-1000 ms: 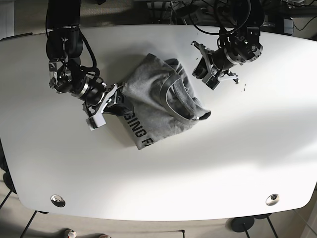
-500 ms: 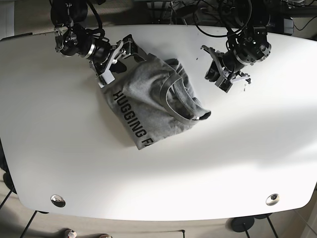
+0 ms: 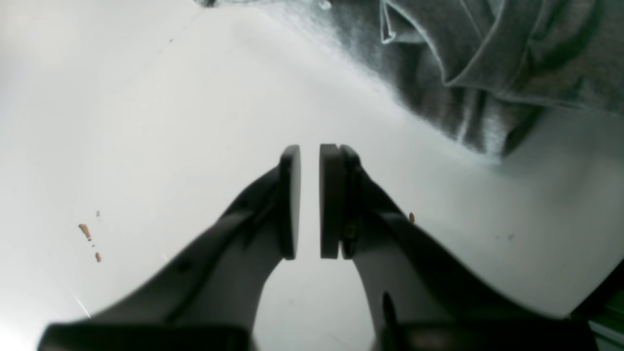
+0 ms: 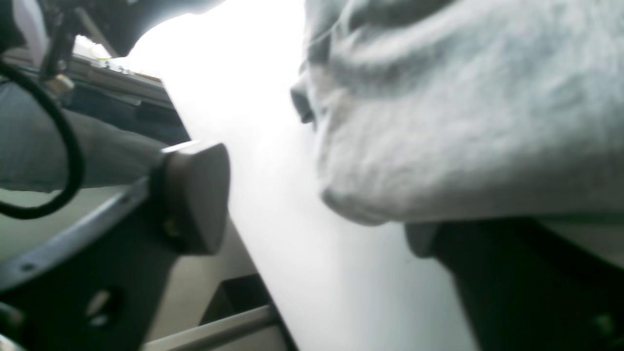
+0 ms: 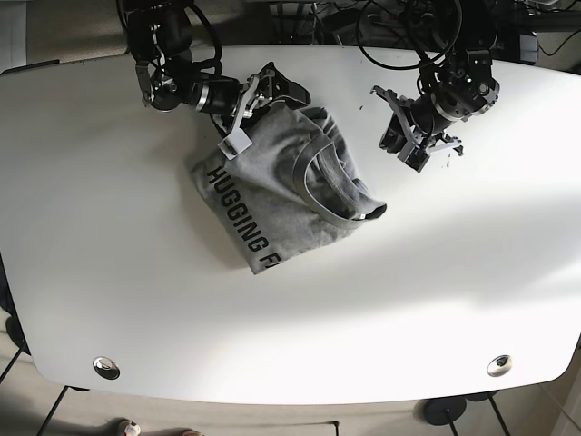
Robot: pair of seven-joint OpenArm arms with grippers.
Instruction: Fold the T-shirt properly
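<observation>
right gripper (image 5: 259,100): has swung from the shirt's left edge to its top-left corner over the last second. jaws spread wide in the wrist view, one finger (image 4: 195,195) bare, cloth lying over the other one. looks released or not yet pinched, no clamp on fabric.
left gripper (image 5: 410,136): drifted slightly away from the shirt, now parked above bare table (image 5: 436,272) well apart from it. pads (image 3: 290,200) nearly pressed together, thin slit between, holding nothing.
t-shirt (image 5: 281,186): grey, centre-left of the table. left flap now laid out flat; black lettering along the lower-left edge partly exposed.
fold state: collar side bunched into a ridge toward the right, outline skewed, not a clean rectangle.
meaning: judgement, the left side got spread or reset rather than folded. task is early to mid.
next need: likely a grip on a corner, plus flattening the collar ridge.
risk: bunched collar folds in crooked.
</observation>
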